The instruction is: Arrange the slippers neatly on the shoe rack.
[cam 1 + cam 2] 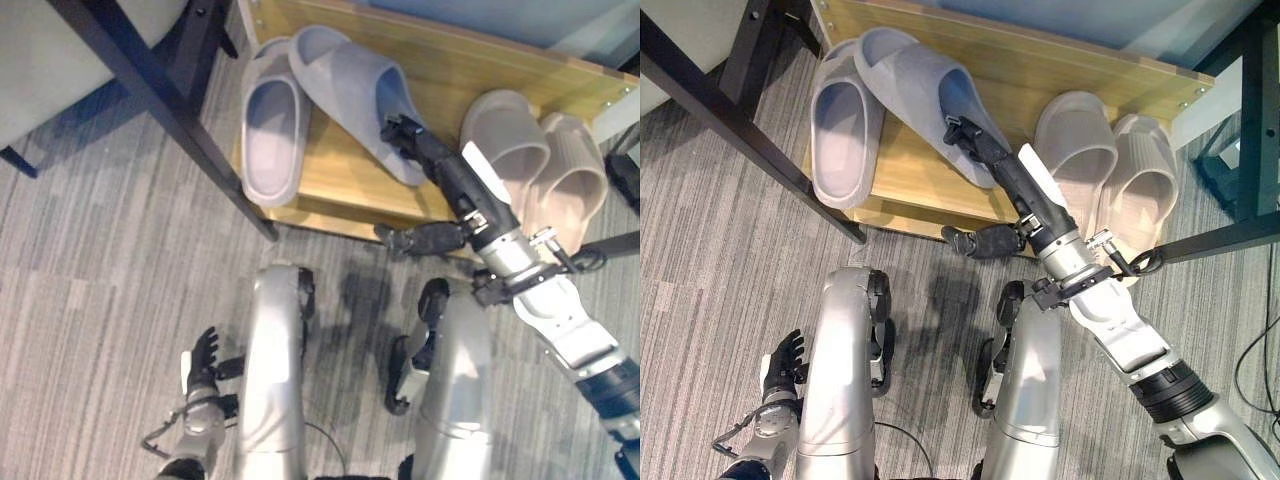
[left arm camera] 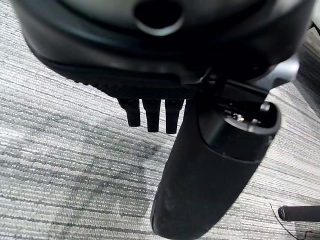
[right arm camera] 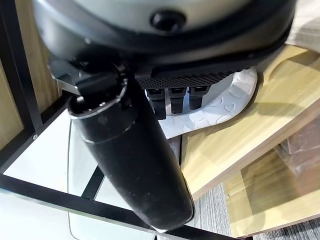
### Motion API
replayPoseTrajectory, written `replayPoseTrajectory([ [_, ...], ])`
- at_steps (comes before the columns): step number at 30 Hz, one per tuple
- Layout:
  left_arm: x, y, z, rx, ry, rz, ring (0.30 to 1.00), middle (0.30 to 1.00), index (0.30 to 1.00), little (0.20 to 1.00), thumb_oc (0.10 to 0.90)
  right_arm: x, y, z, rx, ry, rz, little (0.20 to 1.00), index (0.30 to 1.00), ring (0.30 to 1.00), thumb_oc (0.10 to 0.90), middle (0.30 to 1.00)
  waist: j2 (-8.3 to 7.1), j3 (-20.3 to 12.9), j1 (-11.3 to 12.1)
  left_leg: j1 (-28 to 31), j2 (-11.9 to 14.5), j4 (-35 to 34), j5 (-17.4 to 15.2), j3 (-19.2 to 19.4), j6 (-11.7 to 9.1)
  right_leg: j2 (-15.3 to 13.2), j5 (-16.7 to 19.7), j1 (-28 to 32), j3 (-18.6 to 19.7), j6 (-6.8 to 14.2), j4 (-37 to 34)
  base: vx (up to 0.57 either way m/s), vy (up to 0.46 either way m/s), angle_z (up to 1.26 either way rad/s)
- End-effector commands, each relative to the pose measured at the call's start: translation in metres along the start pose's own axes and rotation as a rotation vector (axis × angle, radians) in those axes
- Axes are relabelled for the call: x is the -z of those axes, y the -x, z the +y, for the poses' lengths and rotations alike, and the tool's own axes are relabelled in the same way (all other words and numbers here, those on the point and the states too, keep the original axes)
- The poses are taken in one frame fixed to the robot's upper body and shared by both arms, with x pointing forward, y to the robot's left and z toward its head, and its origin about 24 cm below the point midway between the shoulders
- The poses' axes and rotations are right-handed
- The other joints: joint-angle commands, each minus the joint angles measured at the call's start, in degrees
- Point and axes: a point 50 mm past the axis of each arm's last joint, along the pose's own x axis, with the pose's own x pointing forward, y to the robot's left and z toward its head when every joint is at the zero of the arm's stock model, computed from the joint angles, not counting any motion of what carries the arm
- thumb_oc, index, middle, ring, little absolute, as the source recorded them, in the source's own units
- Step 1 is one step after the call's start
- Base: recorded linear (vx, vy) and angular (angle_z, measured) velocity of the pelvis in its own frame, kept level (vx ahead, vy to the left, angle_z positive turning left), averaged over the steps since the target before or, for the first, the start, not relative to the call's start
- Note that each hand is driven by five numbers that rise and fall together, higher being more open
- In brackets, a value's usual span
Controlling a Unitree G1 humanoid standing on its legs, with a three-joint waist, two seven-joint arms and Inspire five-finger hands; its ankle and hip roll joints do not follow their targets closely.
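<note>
Two grey slippers lie on the wooden shoe rack (image 1: 330, 190). One grey slipper (image 1: 272, 125) rests flat at the left. The other grey slipper (image 1: 345, 80) lies slanted across the shelf, its toe over the first one's edge. My right hand (image 1: 455, 175) reaches onto the shelf, open, with straight fingers (image 1: 403, 132) against the slanted slipper's heel end and the thumb (image 1: 420, 238) sticking out over the shelf's front edge. In the right wrist view the fingers (image 3: 175, 100) touch the slipper's pale patterned sole (image 3: 227, 97). My left hand (image 1: 200, 365) hangs open over the carpet.
A beige pair (image 1: 505, 140) (image 1: 575, 175) sits side by side at the shelf's right end. A black table leg (image 1: 170, 110) slants down past the rack's left corner. A black metal frame (image 1: 1250, 110) stands to the right. Grey carpet (image 1: 90, 270) lies in front.
</note>
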Motion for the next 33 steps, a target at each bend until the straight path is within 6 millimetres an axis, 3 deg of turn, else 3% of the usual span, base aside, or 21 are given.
replayPoseTrajectory([
  [1,0.01,0.005,0.0,-0.032,0.03,0.019,0.9,0.9,0.9,0.9,0.8,-0.081,-0.014,-0.01,0.012,-0.06,-0.443,0.9,0.9,0.9,0.8,0.9,-1.18,-1.3,2.2,5.1,0.0,1.0,-3.7,-4.8,-0.1,-0.8,6.0,5.5,5.2,-1.4,5.9,0.0,0.0,0.0],
  [6,0.011,0.005,0.001,-0.043,0.028,0.023,0.9,0.9,0.9,0.9,0.8,-0.093,-0.012,-0.011,0.05,-0.057,-0.515,0.9,0.9,0.9,0.8,0.9,-1.18,-1.3,1.9,5.1,0.0,1.3,-3.8,-4.7,-0.2,-0.7,6.1,5.6,5.2,-1.4,6.2,0.0,0.0,0.0],
  [11,0.012,0.005,0.002,-0.054,0.023,0.023,0.9,0.9,0.9,0.9,0.8,-0.084,-0.01,-0.017,0.126,0.1,-0.465,0.9,0.9,0.9,0.8,0.9,-1.26,-1.3,1.8,5.1,-0.1,1.4,-3.9,-4.9,-0.2,-0.6,6.2,5.5,5.5,-1.3,6.1,0.0,0.0,0.0],
  [13,0.011,0.006,0.002,-0.061,0.018,0.016,0.9,0.9,0.9,0.9,0.8,-0.073,-0.007,-0.027,0.237,0.288,-0.413,0.9,0.9,0.9,0.8,0.9,-1.28,-1.3,1.6,5.1,-0.1,1.3,-4.1,-4.8,-0.1,-0.7,6.1,5.6,5.3,-1.5,6.0,0.0,0.0,0.0],
  [16,0.012,0.006,0.002,-0.064,0.007,0.014,0.9,0.9,0.9,0.9,0.8,-0.066,-0.008,-0.029,0.269,0.352,-0.373,0.9,0.9,0.9,0.8,0.9,-1.24,-1.3,1.7,5.1,-0.2,1.3,-4.1,-4.8,0.0,-0.7,6.1,5.7,5.3,-1.5,6.0,0.0,0.0,0.0],
  [24,0.009,0.004,0.002,-0.048,-0.005,0.009,0.9,0.9,0.9,0.9,0.8,-0.038,-0.011,-0.022,0.24,0.277,-0.234,0.9,0.9,0.9,0.8,0.9,-1.14,-1.3,1.7,5.1,-0.2,1.3,-4.2,-4.7,-0.1,-0.7,6.2,5.8,5.0,-1.4,5.6,0.0,0.0,0.0],
  [33,0.011,0.003,0.001,-0.025,-0.009,0.029,0.9,0.9,0.9,0.9,0.8,-0.038,-0.014,0.001,0.08,0.113,-0.237,0.9,0.9,0.9,0.8,0.9,-1.49,-1.3,1.8,5.1,-0.1,1.8,-4.2,-4.7,-0.3,-0.7,6.3,5.7,5.0,-1.3,5.9,0.0,0.0,0.0],
])
